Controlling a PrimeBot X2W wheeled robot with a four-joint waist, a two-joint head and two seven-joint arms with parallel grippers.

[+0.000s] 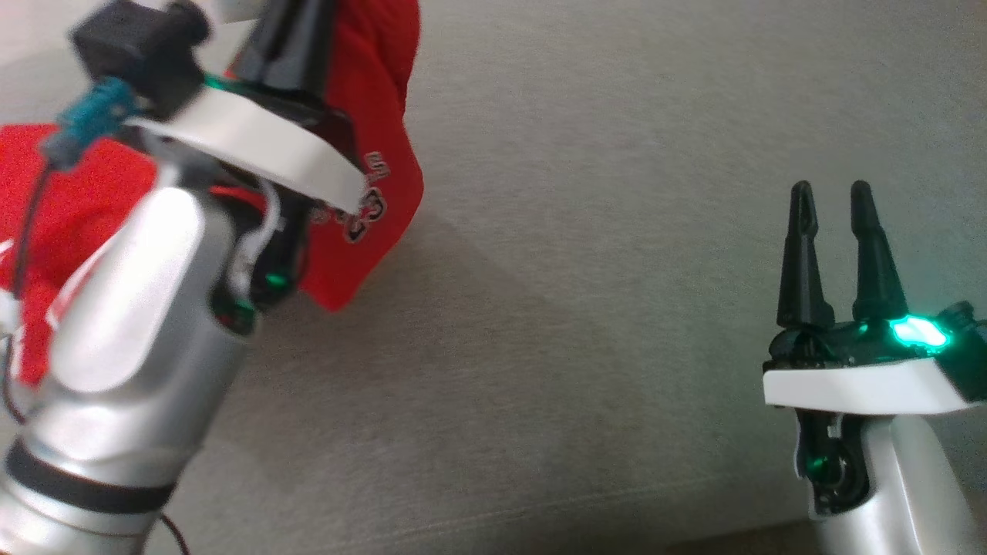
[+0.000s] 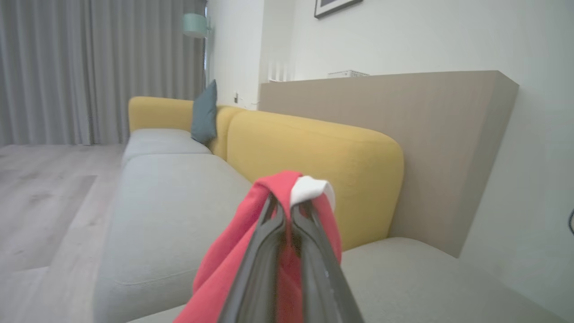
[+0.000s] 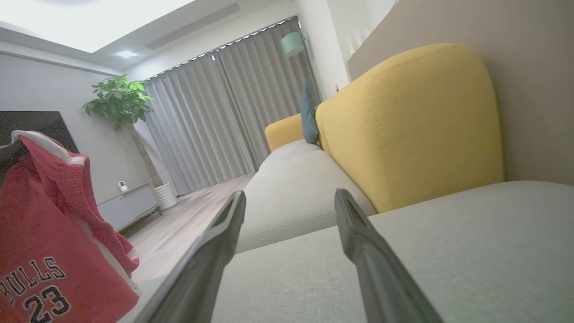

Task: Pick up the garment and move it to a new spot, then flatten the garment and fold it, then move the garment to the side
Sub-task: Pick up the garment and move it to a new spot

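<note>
The garment [image 2: 233,251], a red jersey with white trim, is pinched between the clenched jaws of the left gripper [image 2: 287,211]; a red fold and a bit of white edging bunch right at the tips of those jaws, and the rest of the cloth falls away beneath them; in the right wrist view the jersey hangs in loose folds with the lettering BULLS and 23 on its lower part, its bottom cut by the edge, so whether it touches anything below cannot be told; in the head view the red cloth drapes on both sides of the left jaws and behind the pale wrist; the right gripper [image 1: 831,193] is well apart from the garment, its jaws released, standing parted with nothing between them; under and ahead of both pairs of jaws lies the grey sofa seat [image 1: 617,231]; beyond the tips of the left jaws rises the yellow backrest [image 2: 314,148], with a teal cushion [image 2: 205,112] leaning against it farther along; past that hang grey curtains [image 2: 67,67], and a wooden floor [image 2: 36,188] runs beside the seat; a leafy plant [image 3: 119,98] stands above the hanging jersey in the right wrist view.
</note>
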